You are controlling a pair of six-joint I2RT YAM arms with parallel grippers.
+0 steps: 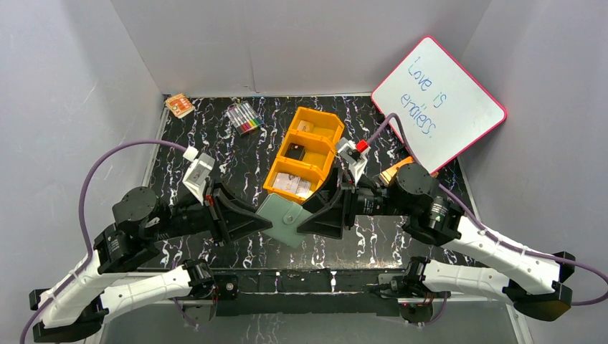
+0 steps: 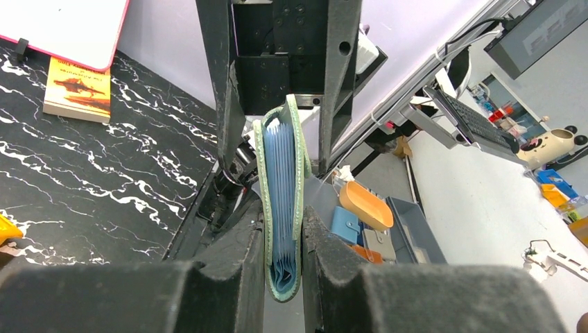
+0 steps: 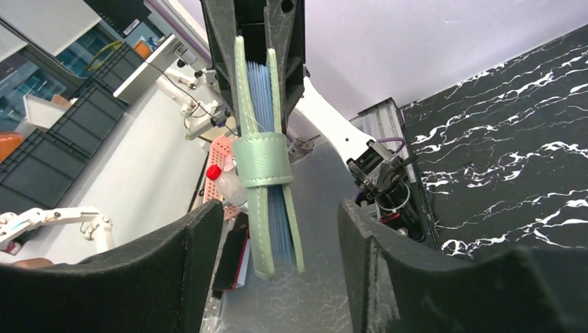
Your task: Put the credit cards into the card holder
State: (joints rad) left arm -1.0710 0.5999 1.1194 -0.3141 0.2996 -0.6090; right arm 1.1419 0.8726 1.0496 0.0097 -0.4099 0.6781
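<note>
Lab: grey-walled test bench [image 1: 215, 136], storage crates [image 3: 48, 159]

Sage-green card holder [image 2: 284, 208] edge-on in the left gripper [image 2: 283, 239], blue pockets [image 2: 280, 159] inside.

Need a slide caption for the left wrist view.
Left gripper clamps the green card holder edge-on, blue pockets showing; the right gripper straddles its far end, jaws open.

Closed sage-green card holder [image 1: 285, 218], edgewise, midair
</note>
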